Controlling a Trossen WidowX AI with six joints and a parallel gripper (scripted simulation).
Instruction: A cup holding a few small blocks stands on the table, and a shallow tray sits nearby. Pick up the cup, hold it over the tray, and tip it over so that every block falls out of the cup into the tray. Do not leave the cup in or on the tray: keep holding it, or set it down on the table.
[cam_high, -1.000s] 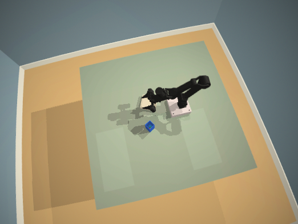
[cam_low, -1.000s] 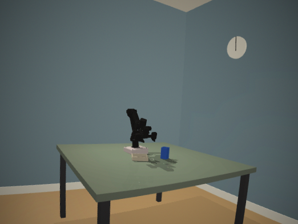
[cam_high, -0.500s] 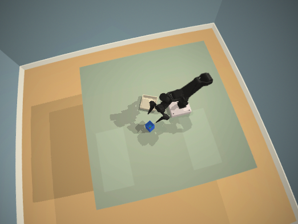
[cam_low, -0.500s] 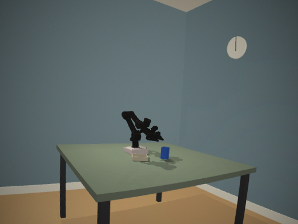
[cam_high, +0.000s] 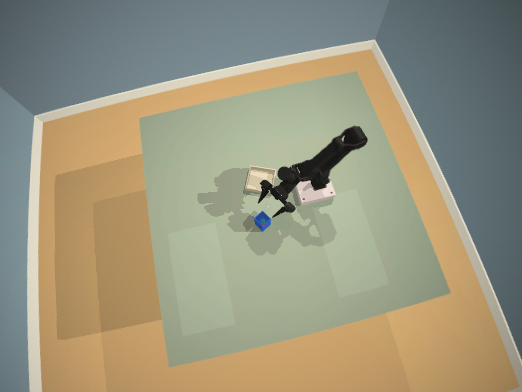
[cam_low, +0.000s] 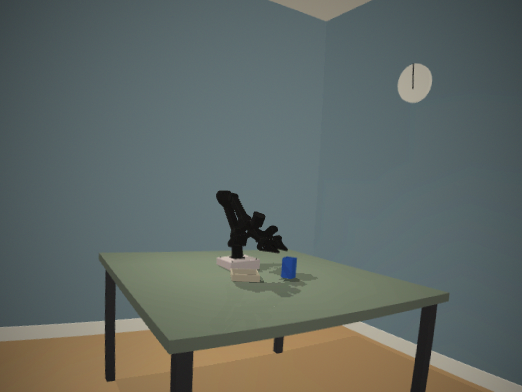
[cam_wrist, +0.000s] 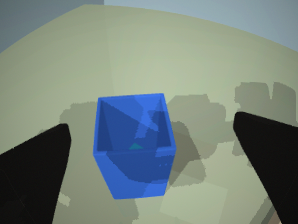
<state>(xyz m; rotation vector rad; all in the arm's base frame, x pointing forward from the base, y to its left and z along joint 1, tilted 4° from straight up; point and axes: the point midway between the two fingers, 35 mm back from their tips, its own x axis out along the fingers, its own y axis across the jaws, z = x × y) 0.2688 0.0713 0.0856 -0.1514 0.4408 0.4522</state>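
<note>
Arm: we are seeing one black arm (cam_high: 322, 157) (cam_low: 240, 212), rising from one pale pink base (cam_high: 330, 194) (cam_low: 222, 264)
Gripper: we are observing one gripper (cam_high: 266, 210) (cam_low: 283, 250) (cam_wrist: 154, 127) standing wide open, its two dark fingers holding nothing; it is hanging above table height and pointing down toward the cup
Cup: we are counting one blue, square-sided cup (cam_high: 257, 222) (cam_low: 289, 268) (cam_wrist: 137, 175), standing upright on the table, open end up; in the wrist view it is appearing between the two fingers, nearer the left side of the picture
Blocks: we are making out one small green spot of the blocks (cam_high: 262, 221) (cam_wrist: 135, 146) inside the cup; they are showing too small for us to count
Tray: we are counting one shallow cream tray (cam_high: 261, 177) (cam_low: 245, 277), lying flat near the base and apart from the cup
Table: we are viewing one green table (cam_high: 200, 150) (cam_low: 300, 310) (cam_wrist: 150, 55), with four dark legs showing in the exterior view
Clock: we are counting one round pale clock (cam_low: 414, 87) hanging on the wall, one dark line running upward from its middle
Markings: we are finding any brand, label or writing too small to read
</note>
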